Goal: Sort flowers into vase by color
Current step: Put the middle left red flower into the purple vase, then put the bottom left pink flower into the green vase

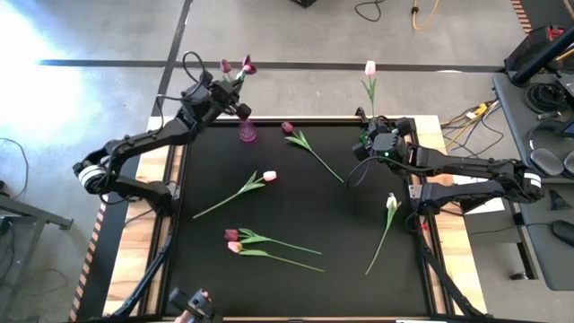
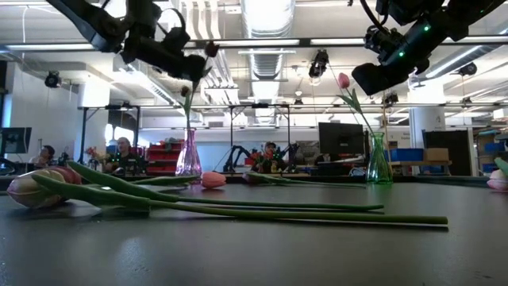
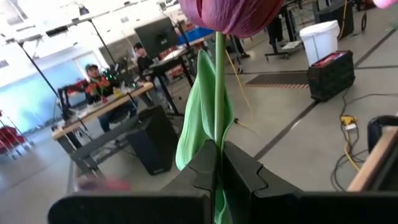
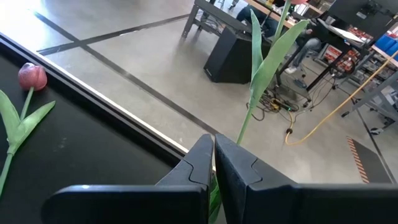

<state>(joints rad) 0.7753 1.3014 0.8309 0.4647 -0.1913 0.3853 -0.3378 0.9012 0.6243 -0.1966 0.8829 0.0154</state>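
Note:
My left gripper (image 1: 235, 97) is shut on a maroon tulip (image 3: 231, 14) above the pink glass vase (image 1: 247, 134) at the mat's far edge. Two maroon heads (image 1: 226, 65) show side by side past the gripper. My right gripper (image 1: 366, 135) is shut on nothing, beside a pale pink tulip (image 1: 369, 68) in the green glass vase (image 2: 378, 160). Several more tulips lie flat on the black mat: a maroon one (image 1: 288, 128), a pink one (image 1: 269, 177), a maroon and pink pair (image 1: 233, 240) and a white one (image 1: 391, 202). My left gripper pinches the maroon tulip's stem (image 3: 218, 134) between its two fingers, below the head, with a green leaf (image 3: 202, 112) beside it. The tulip stands upright. In the low view its stem (image 2: 188, 103) runs down to the pink vase's neck. The pink tulip's stem (image 4: 241, 132) passes behind my right gripper's two closed fingers, below the leaves. The tulip rises tilted past the fingertips, head up. In the low view the stem (image 2: 359, 115) slants down into the green vase.
The black mat (image 1: 296, 287) has free room along its near edge and centre right. Wooden table edges flank it. Beyond the far edge is floor with cables; desks, equipment and seated people (image 2: 123, 151) show in the room behind.

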